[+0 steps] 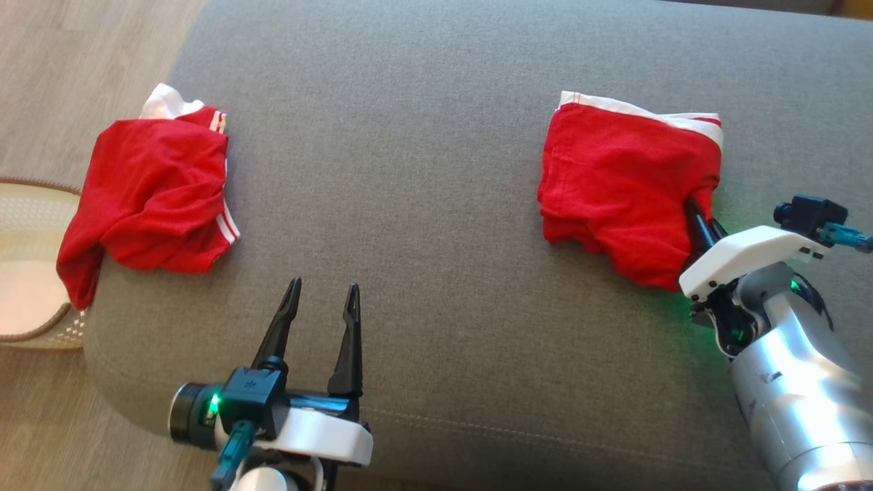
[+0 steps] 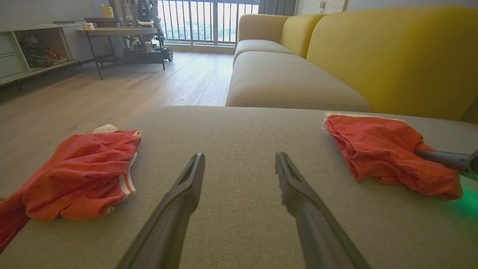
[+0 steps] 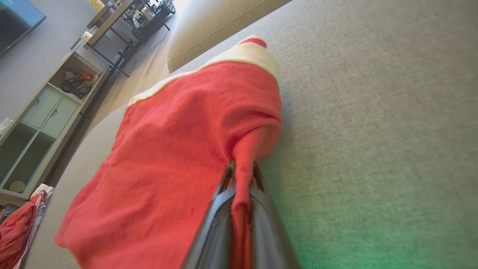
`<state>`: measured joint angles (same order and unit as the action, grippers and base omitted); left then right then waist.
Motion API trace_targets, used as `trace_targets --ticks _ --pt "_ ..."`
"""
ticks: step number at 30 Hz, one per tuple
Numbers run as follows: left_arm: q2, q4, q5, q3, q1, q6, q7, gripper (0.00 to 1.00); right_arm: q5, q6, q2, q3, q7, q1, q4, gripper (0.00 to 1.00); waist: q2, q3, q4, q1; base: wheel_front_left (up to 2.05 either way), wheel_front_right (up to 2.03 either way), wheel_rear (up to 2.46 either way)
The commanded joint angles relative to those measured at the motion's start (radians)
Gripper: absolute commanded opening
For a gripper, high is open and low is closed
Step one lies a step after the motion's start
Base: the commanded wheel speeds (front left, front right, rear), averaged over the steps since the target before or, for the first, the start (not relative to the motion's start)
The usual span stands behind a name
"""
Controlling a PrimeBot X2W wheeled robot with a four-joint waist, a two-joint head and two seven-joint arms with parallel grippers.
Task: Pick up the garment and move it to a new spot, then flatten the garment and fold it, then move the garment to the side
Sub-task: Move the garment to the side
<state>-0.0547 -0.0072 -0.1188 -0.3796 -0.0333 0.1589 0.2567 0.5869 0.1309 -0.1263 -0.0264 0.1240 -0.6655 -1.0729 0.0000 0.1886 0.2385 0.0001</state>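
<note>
A crumpled red garment [image 1: 150, 194] lies at the left; nearer, the left gripper [image 1: 324, 285] gapes wide and empty. On the right, the right gripper [image 1: 696, 215] is clamped on the near edge of the folded garment [image 1: 620, 184]. This is likely the move-aside step, so lift gently and keep the fold.

A broad grey upholstered seat [image 1: 423, 204] lies in front, with a pale woven basket [image 1: 48, 327] on the wooden floor [image 2: 112, 86] just beside its left end. Behind it sits a yellow sofa [image 2: 392, 56]. Farther off, a dark-legged table [image 2: 112, 31] stands near a railed window [image 2: 209, 20], with a low shelf unit [image 3: 44, 112] along the wall
</note>
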Motion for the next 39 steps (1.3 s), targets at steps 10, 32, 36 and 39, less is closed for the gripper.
trace_targets --ticks 10,32,36,39 --pt "0.005 -0.038 -0.003 0.047 0.023 -0.008 0.005 1.0 0.004 0.0 -0.107 0.146 0.036 -0.043 0.034 0.0 0.0 -0.005 -0.111 -0.0001 0.0 0.0 0.0" --pt "0.005 -0.063 0.046 0.062 0.149 -0.069 0.005 1.0 -0.035 0.0 -0.405 0.346 0.04 -0.235 0.165 0.0 0.0 0.195 -0.299 -0.0001 0.0 0.0 0.0" --pt "0.005 -0.062 0.056 0.069 0.158 -0.075 0.005 1.0 -0.047 0.0 -0.441 0.344 0.063 -0.264 0.165 0.0 0.0 0.214 -0.305 -0.0001 0.0 0.0 0.0" --pt "0.005 -0.059 0.059 0.072 0.163 -0.079 0.005 1.0 -0.074 0.0 -0.466 0.339 0.08 -0.283 0.155 0.0 0.0 0.223 -0.309 -0.0001 0.0 0.0 0.0"
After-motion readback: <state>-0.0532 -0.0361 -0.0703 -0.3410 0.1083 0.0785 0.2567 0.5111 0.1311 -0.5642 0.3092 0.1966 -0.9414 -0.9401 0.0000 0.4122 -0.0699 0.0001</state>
